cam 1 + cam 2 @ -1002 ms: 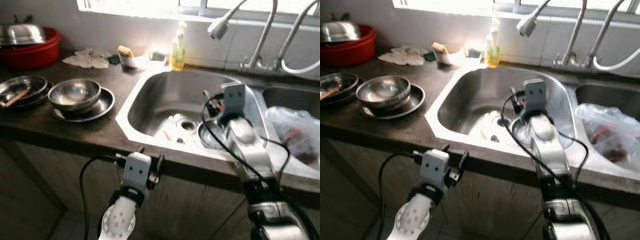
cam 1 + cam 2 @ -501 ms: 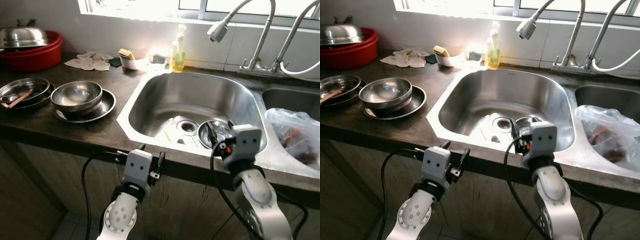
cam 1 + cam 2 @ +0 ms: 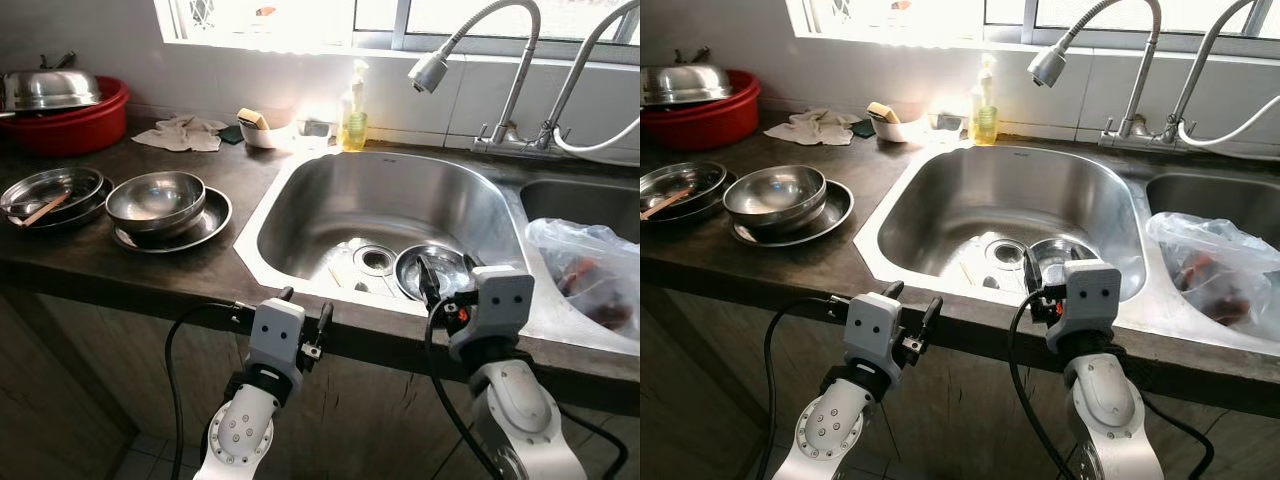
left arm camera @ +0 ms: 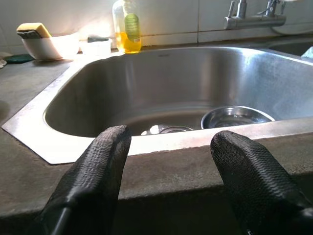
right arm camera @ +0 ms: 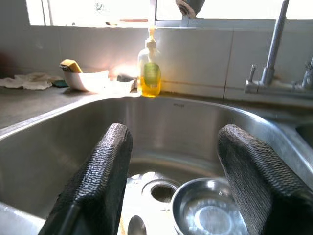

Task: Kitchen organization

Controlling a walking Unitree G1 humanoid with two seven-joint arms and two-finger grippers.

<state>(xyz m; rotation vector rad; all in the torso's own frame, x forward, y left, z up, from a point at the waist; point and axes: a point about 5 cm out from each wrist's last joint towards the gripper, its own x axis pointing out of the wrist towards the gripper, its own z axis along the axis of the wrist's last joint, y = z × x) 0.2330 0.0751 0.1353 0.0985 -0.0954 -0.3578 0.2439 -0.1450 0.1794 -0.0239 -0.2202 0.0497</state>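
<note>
We hold our right gripper (image 5: 171,171), fingers wide, over the steel sink's (image 3: 300,190) front edge facing the small round steel bowl (image 3: 432,268), likely to lift it, while our left gripper (image 4: 171,166) waits wide apart at the counter's front edge.

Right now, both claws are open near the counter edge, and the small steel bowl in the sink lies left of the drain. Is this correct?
Not quite. The small steel bowl lies right of the drain, not left, as the left eye view shows. The rest holds: the left claw and right claw are both open near the counter edge.
</note>
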